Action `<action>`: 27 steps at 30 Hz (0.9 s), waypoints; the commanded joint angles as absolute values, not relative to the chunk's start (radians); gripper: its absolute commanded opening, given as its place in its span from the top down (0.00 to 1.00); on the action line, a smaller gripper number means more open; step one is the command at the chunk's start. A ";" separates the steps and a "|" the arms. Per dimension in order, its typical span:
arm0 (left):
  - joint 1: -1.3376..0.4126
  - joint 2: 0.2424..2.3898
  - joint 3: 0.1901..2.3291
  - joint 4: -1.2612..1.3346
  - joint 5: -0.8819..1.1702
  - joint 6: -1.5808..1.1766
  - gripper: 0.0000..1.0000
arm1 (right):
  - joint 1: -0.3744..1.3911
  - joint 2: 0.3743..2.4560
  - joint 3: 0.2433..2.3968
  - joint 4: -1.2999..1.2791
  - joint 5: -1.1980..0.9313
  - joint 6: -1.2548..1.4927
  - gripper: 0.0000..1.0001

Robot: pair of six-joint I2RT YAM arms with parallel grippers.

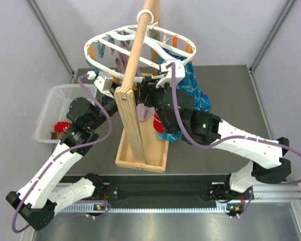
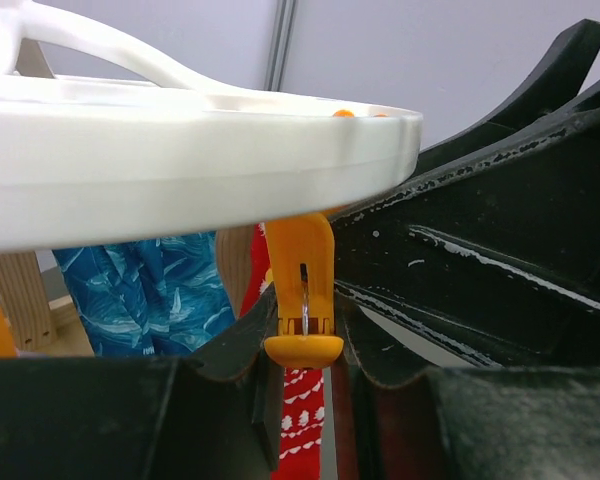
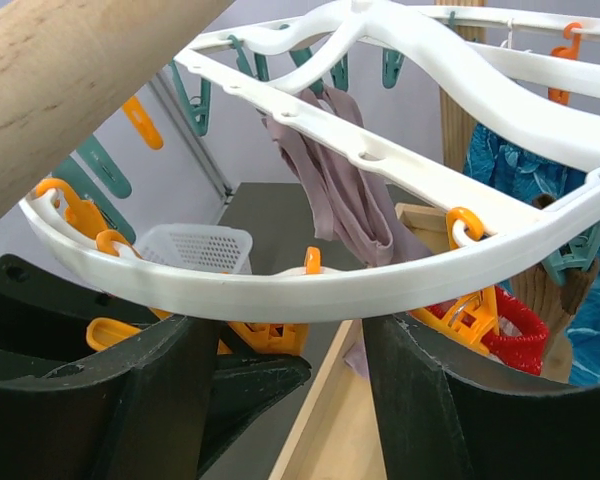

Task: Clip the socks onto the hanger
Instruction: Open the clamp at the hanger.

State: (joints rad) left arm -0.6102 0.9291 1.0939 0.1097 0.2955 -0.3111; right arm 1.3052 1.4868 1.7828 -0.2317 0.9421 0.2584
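Red sock with white pattern [image 2: 302, 420] hanging just below orange peg [image 2: 302, 300] at near rim of hanger [image 2: 180, 170]; cannot tell whether peg is biting it. Left end effector [image 2: 302, 375] pinching that peg, jaws narrow, one finger pressing each side. Mauve sock [image 3: 330, 180] dangling from inner crossbar. Right end effector [image 3: 335, 345] sitting under rim, jaws standing wide, gripping nothing. Hanger hanging on wooden pole stand [image 1: 133, 120] over bench [image 1: 231, 95]. Blue patterned cloth [image 2: 150, 290] hanging behind. White mesh basket [image 3: 195, 248] lying leftward, apart.

Dark grey table [image 1: 231, 100] between pale lilac walls [image 1: 20, 60].
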 commanded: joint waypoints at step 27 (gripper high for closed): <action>-0.614 0.827 1.068 -0.090 0.107 -0.295 0.53 | 1.302 1.424 1.727 -0.136 0.951 0.233 1.00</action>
State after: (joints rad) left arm -0.6163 0.8665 1.0760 -0.0105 0.1871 -0.3046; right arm 1.3170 1.4746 1.7374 -0.1696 0.9791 0.2157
